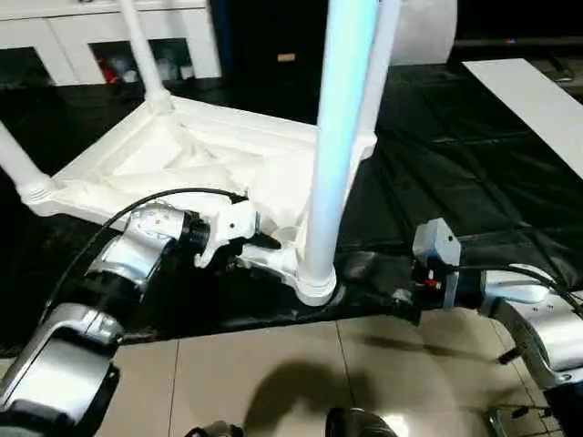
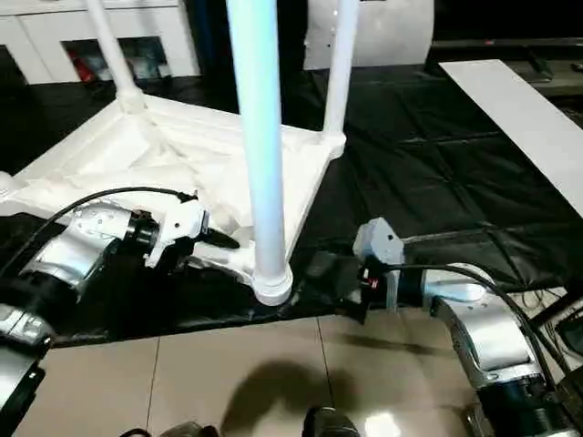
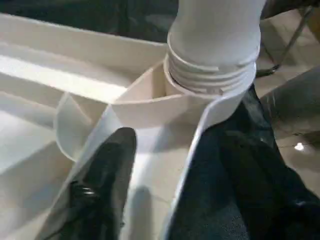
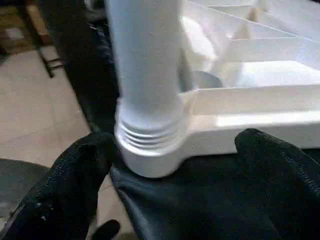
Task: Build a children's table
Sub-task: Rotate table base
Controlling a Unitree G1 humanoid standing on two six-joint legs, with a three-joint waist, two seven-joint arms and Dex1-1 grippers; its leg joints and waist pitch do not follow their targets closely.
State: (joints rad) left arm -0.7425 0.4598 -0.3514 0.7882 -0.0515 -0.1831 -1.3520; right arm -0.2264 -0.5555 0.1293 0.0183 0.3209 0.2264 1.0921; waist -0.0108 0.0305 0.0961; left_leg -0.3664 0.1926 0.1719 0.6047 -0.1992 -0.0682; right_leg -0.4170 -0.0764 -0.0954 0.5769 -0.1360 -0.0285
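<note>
The right gripper (image 4: 170, 175) has its jaws spread wide and grasping nothing: its two black fingers (image 4: 60, 185) stand on either side of the near corner socket (image 4: 150, 155) of the table top, close to it but apart from it, low over the black sheet (image 1: 455, 155). The left gripper (image 1: 260, 242) reaches in from the other side of that same corner, one black finger (image 3: 107, 170) lying over the white rim of the top just beside the socket; its jaws are part open, and whether they pinch the rim I cannot tell.

The children's table (image 1: 200, 155) lies upside down on the black sheet, ribbed underside up, its near corner at the sheet's front edge by the tiled floor (image 1: 273, 373). The near leg (image 1: 332, 146) stands upright in that socket, its threaded collar seated in the ring. Three more legs rise from the other corners: far left leg (image 1: 141, 50), left leg (image 1: 18, 164) and far right leg (image 2: 342, 64). A white board (image 1: 537, 105) lies on the sheet to the right, well apart. White cabinets (image 1: 73, 41) stand behind.
</note>
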